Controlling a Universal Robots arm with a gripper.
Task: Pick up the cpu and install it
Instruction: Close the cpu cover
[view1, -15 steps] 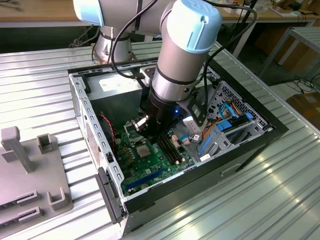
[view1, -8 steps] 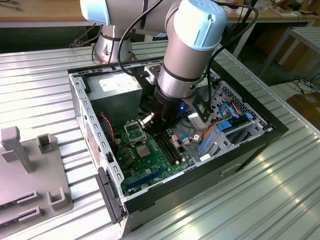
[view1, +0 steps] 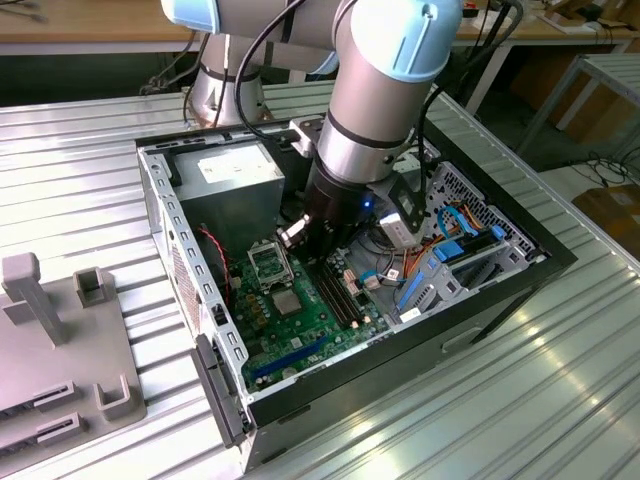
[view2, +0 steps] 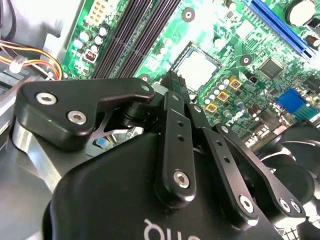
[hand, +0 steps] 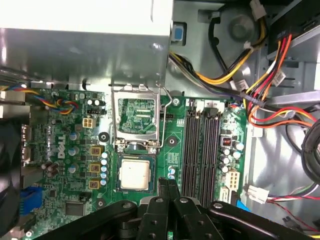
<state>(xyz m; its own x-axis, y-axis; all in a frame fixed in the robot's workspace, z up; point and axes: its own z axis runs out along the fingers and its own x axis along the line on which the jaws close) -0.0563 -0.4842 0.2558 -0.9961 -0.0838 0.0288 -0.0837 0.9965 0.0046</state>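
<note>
Beside the closed claw (hand: 168, 186), cpu (hand: 135, 173) flat, metal top upward

PRINT | we read nothing reliably | motherboard (hand: 60, 152): small white logo mark, not transcribed | gripper (view2: 175, 87) housing: white lettering, only partly in view

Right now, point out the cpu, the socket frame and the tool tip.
cpu (hand: 136, 175): first wrist view, centre of its silver top.
socket frame (hand: 114, 120): first wrist view, one side bar.
tool (hand: 167, 184): first wrist view, where its fingertips meet.

gripper (view2: 175, 84), fingers pressed together, hangs just beside the cpu (view2: 196, 68).
</note>
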